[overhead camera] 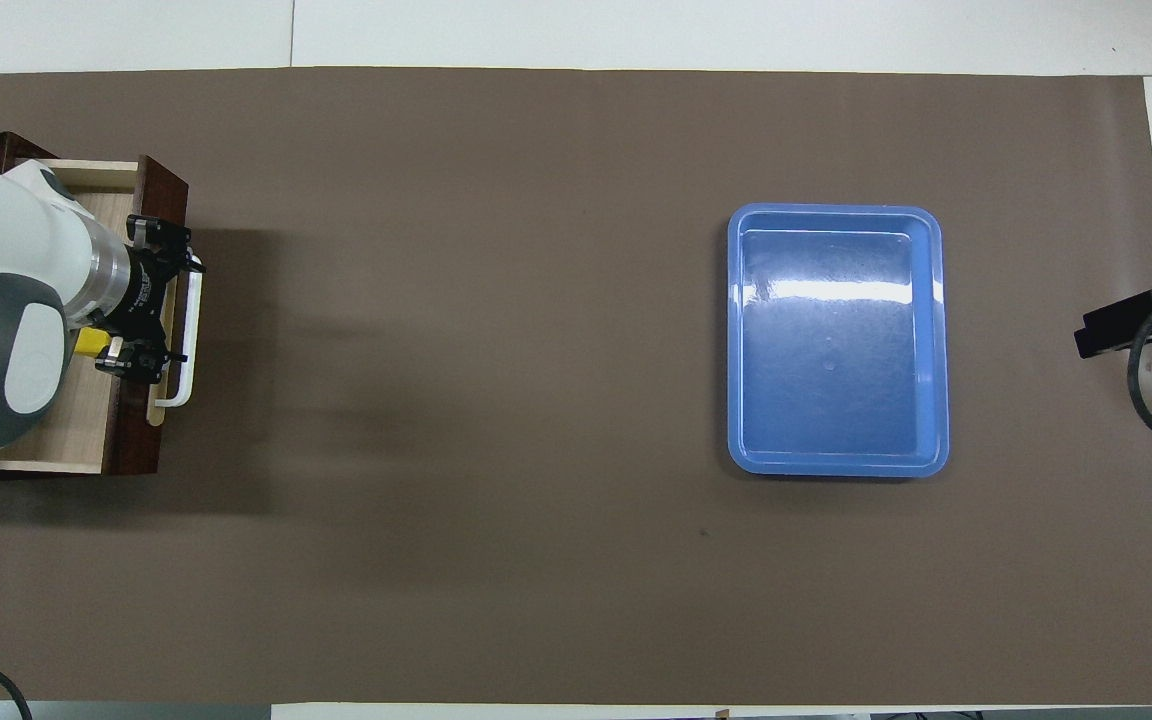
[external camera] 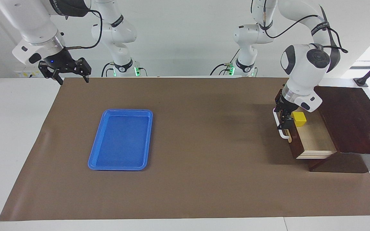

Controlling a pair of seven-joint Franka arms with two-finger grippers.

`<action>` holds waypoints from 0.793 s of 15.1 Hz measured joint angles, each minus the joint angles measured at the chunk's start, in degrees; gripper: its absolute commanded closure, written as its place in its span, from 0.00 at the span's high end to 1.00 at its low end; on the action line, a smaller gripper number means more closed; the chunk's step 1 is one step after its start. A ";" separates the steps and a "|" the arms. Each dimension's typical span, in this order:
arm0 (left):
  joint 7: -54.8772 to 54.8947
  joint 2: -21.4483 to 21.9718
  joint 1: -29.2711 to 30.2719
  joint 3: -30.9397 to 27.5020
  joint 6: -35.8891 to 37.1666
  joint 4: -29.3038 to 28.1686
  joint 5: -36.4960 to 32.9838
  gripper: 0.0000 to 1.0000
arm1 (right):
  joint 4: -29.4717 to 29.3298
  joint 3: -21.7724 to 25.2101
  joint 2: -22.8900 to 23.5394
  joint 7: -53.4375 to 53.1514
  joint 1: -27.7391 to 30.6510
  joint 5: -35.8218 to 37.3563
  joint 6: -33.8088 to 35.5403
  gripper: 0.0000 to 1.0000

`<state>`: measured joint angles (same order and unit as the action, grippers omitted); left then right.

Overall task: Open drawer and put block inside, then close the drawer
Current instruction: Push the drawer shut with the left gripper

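The dark wooden drawer [external camera: 316,138] stands pulled out of its box [external camera: 348,118] at the left arm's end of the table. The yellow block [external camera: 299,118] lies inside on the pale floor, close to the front panel; in the overhead view only a sliver of the block [overhead camera: 88,342] shows under the arm. My left gripper [external camera: 284,119] is open and low at the drawer's front, right at the white handle [overhead camera: 192,340]. I cannot tell whether it touches the handle. My right gripper [external camera: 73,81] waits open above the middle of the mat's edge at the right arm's end.
A flat blue tray [external camera: 120,139] lies on the brown mat toward the right arm's end, with nothing in it. The dark box rises above the mat at the left arm's end.
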<state>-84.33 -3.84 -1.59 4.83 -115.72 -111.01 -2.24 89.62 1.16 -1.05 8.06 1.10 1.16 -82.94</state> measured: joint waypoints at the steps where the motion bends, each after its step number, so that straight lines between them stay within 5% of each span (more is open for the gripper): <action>1: 1.18 0.03 0.88 -0.04 0.00 -0.07 -0.01 1.00 | 0.00 0.00 0.00 0.00 0.00 0.00 0.00 1.00; 12: 13.31 0.28 13.47 -0.27 -4.11 -0.12 -1.01 1.00 | -0.01 0.00 0.00 0.00 0.00 0.00 0.14 1.00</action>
<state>-71.02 -3.56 11.89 4.56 -119.83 -111.13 -3.25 89.61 1.16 -1.05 8.06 1.10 1.16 -82.80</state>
